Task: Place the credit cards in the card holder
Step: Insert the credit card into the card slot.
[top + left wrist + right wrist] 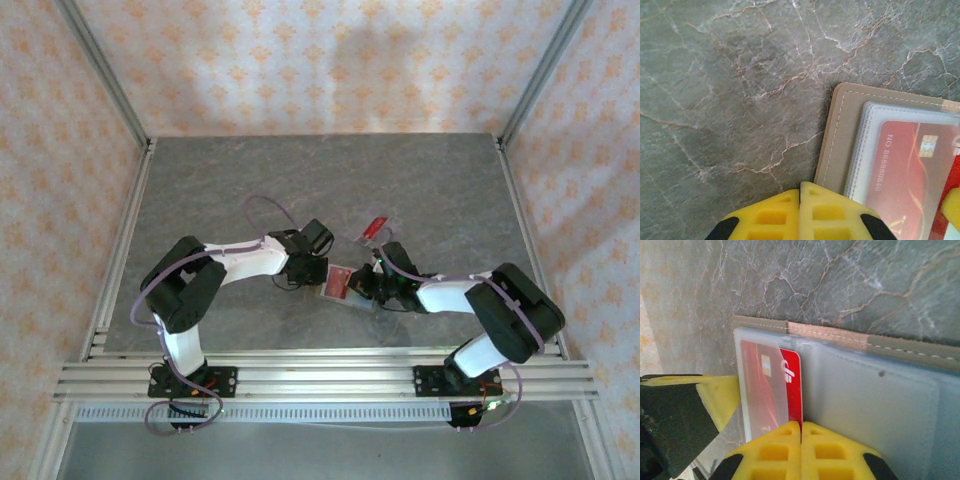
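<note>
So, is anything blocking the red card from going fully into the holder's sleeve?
Nothing visible does. The red card lies partly under the clear sleeve of the card holder, one strip bare; the right gripper, jaws shut, sits at that strip's near end.

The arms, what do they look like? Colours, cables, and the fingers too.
The left arm and right arm each have white links with black joint housings and black bases. A thin lilac cable loops along each. The left gripper and right gripper have yellow plastic fingers moulded with square recesses, on black mounts.
</note>
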### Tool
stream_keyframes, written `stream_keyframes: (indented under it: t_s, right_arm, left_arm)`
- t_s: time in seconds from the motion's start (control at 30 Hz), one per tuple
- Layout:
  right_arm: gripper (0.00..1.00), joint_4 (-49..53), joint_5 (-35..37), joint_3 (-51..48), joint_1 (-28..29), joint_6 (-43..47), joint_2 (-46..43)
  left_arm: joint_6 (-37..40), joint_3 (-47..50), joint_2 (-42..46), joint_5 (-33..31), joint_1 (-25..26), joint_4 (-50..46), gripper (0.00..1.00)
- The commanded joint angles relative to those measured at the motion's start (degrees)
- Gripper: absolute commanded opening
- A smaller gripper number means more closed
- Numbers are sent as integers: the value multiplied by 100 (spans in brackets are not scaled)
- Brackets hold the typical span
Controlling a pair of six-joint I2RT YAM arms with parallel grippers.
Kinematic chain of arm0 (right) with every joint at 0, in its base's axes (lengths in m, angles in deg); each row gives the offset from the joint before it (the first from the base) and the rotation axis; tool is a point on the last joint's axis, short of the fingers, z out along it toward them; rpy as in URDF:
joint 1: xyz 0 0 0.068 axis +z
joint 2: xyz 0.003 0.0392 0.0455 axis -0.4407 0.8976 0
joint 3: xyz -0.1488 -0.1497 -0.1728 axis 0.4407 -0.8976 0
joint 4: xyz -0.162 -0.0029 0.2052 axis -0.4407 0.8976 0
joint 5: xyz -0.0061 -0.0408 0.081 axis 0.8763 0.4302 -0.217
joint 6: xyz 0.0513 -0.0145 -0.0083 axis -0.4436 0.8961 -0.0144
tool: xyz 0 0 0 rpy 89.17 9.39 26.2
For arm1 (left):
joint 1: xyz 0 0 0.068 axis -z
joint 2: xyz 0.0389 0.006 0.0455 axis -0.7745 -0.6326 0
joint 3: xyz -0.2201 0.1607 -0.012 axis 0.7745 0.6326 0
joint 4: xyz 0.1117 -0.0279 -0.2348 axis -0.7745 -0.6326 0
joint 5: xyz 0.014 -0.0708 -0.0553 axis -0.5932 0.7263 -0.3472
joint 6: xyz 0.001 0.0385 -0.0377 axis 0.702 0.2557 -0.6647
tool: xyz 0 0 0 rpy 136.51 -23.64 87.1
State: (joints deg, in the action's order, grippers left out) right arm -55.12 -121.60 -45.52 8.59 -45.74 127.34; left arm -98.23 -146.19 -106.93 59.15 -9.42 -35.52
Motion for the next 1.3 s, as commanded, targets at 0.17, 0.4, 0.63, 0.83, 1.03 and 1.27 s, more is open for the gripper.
stream_keyframes:
  t_s: [0.17,0.4,0.63,0.83,1.03,1.27]
  right_arm:
    - [0,-32,111,282,182,98,440]
    - [0,37,218,342,189,124,331]
    - [10,232,243,410,191,189,252]
    - [29,1167,675,515,191,407,-259]
    - [43,1882,939,683,191,603,-503]
    - [45,2558,1108,868,191,842,-960]
  left_arm:
    - [-155,419,-344,488,304,416,6]
    - [-190,458,-310,566,304,476,6]
    - [-195,462,-221,467,304,462,6]
    - [-184,425,-229,416,304,429,6]
    - [-129,291,-325,399,304,354,6]
    - [-105,275,-331,417,295,358,6]
